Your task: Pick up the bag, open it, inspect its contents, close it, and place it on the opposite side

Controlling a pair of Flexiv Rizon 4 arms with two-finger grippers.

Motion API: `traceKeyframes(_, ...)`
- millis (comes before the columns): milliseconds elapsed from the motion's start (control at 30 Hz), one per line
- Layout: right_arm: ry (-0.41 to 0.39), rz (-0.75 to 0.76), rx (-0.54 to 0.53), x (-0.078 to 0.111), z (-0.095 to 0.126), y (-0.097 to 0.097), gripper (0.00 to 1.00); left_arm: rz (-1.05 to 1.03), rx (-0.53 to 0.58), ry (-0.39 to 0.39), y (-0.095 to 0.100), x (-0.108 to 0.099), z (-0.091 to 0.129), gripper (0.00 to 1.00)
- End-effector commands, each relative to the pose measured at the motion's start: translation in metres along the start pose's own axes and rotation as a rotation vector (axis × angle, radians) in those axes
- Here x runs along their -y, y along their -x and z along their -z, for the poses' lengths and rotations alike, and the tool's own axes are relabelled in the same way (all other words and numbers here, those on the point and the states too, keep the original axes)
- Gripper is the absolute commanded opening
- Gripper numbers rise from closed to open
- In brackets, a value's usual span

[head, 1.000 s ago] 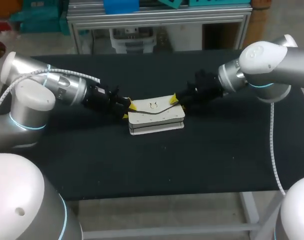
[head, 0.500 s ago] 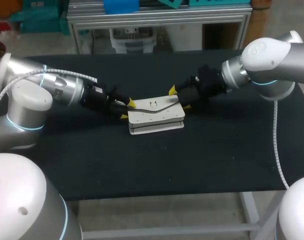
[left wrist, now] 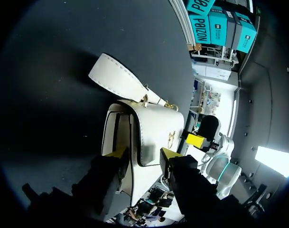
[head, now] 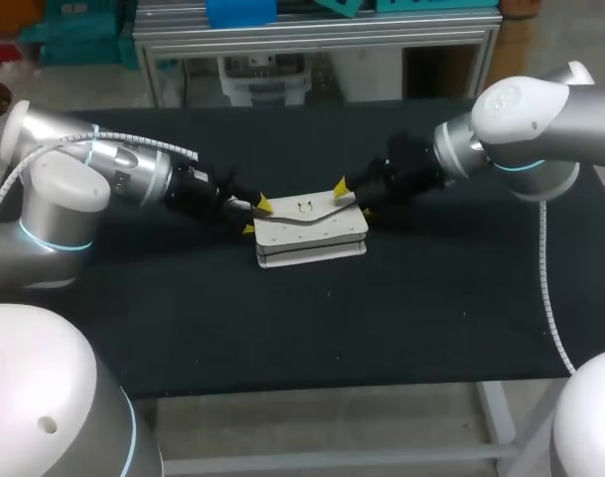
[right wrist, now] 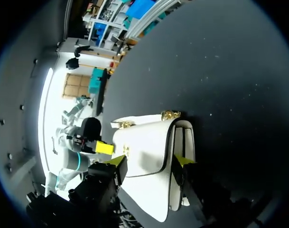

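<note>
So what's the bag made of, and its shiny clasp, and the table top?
Bag: looks like smooth white leather or fake leather; stitching runs along its strap. Clasp: gold-coloured metal, it seems, since it glints. Table: covered in something matt black, maybe cloth or felt; no shine.

Your right gripper, fingers spread, straddles a white leather flap bag. It lies on the black table.

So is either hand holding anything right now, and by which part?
Cannot tell. The left hand and right hand each sit at an end of the white bag, but contact is unclear.
</note>
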State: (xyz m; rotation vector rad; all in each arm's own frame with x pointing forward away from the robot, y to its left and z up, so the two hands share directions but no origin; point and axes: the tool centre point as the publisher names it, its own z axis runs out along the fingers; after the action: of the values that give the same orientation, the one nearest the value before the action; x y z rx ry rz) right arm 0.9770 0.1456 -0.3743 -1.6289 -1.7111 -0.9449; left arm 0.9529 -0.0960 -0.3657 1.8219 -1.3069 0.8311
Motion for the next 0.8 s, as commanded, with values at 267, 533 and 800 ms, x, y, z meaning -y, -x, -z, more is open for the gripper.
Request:
traceKeyframes(267, -0.014, 0.023, -0.006, -0.009, -0.006, -0.002, 0.0, -0.014, -0.004, 0.017, 0.004, 0.005, -0.001, 0.0)
traceKeyframes(533, -0.012, 0.006, -0.008, -0.005, -0.004, 0.004, 0.41, -0.029, -0.009, 0.004, 0.005, -0.002, 0.004, 0.48)
traceKeyframes(800, -0.007, -0.006, -0.005, -0.005, -0.004, 0.009, 0.48, -0.042, -0.019, 0.006, 0.003, -0.007, 0.007, 0.25)
